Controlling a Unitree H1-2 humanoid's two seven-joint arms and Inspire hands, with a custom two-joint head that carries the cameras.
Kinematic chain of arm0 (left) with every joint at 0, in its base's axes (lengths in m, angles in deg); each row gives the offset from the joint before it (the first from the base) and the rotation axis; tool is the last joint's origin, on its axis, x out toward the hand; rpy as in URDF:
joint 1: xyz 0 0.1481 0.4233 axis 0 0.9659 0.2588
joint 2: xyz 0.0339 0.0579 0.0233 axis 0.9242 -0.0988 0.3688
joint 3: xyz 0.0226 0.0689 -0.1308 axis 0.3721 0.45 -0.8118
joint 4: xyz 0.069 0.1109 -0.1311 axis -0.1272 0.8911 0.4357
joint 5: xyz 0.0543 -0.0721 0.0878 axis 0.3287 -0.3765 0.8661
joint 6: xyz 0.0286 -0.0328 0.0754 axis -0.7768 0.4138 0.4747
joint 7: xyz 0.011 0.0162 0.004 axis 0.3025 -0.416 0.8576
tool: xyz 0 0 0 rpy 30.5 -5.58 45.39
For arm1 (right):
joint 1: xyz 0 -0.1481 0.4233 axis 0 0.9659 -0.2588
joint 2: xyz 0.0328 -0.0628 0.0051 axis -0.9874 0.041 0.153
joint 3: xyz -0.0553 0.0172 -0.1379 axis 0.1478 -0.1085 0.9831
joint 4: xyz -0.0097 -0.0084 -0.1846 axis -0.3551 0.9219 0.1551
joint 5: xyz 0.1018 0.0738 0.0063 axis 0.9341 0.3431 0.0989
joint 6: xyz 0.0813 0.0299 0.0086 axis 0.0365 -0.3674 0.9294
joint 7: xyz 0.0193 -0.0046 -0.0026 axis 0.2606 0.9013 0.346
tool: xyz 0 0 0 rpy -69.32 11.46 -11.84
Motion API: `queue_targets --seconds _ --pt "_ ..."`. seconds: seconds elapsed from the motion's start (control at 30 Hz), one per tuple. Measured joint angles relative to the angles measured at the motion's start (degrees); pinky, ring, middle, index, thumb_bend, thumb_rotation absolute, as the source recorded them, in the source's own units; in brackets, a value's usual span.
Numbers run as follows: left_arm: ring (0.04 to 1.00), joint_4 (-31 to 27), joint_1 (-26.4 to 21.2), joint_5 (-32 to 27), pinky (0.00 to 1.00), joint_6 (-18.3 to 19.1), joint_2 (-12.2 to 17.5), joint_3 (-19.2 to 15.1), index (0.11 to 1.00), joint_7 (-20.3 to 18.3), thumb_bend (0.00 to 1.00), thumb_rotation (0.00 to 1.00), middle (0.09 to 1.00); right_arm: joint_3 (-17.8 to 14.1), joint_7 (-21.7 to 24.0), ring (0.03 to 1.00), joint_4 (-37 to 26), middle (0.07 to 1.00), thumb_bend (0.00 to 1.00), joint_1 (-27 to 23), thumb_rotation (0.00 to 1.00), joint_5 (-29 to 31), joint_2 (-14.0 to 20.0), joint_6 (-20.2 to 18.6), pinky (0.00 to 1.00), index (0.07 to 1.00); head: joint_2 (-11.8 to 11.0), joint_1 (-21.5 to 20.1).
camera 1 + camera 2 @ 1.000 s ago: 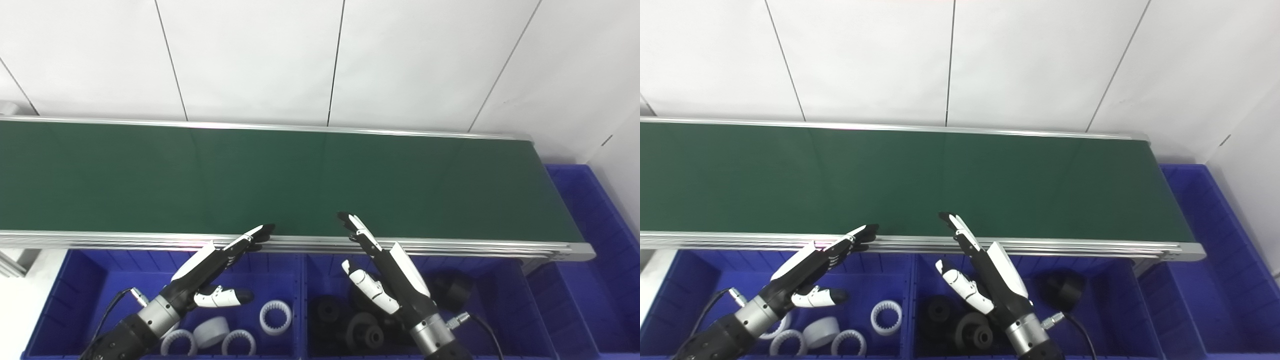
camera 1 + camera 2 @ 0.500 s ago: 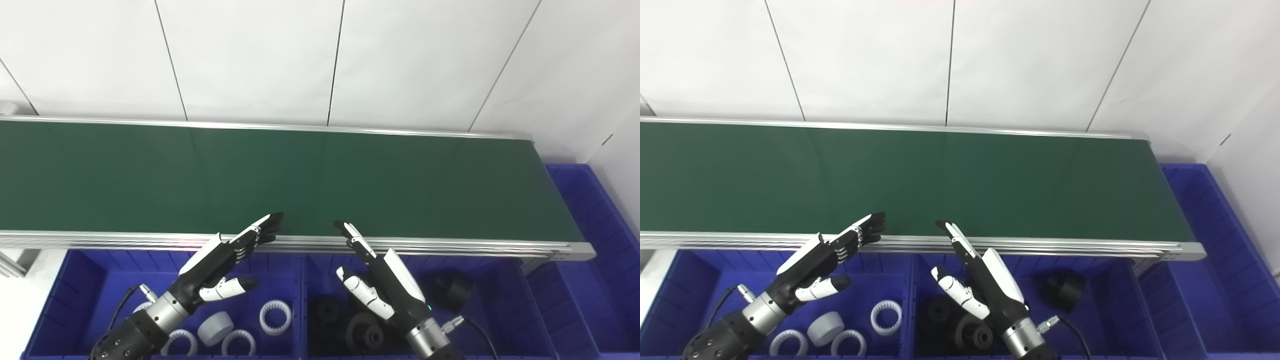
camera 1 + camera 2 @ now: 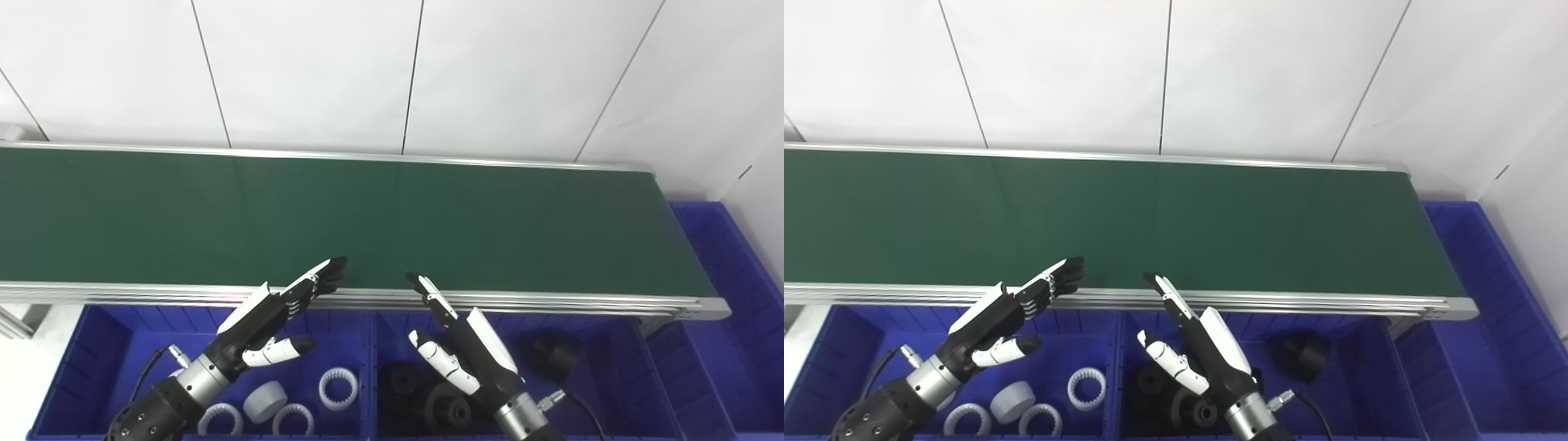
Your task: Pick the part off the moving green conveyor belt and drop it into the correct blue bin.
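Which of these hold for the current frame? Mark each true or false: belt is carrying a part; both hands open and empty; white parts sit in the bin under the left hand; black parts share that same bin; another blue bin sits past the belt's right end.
1. The green conveyor belt is carrying a part. False: no part shows on the visible stretch.
2. The left hand and right hand are open and hold nothing. True.
3. White toothed rings lie in the left blue bin. True.
4. Black parts share that bin with the white ones. False: they lie in the middle blue bin, under the right hand.
5. Another blue bin sits past the belt's right end. True.
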Motion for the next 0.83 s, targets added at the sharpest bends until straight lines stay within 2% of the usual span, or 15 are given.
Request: queue_targets --seconds 0.4,0.83 --pt "0.976 0.08 0.70 0.07 0.94 0.09 0.00 -0.81 0.970 -0.10 0.52 0.79 0.991 -0.03 0.00 0.973 0.00 1.000 0.45 0.28 1.00 0.14 -0.01 -0.01 0.95 0.981 0.35 -0.09" --pt "0.964 0.24 0.92 1.31 0.92 -0.13 0.00 -0.84 0.962 -0.19 0.48 0.78 0.978 -0.12 0.02 0.980 -0.35 1.000 0.41 0.29 1.00 0.25 0.02 -0.01 0.95 0.983 0.35 0.79"
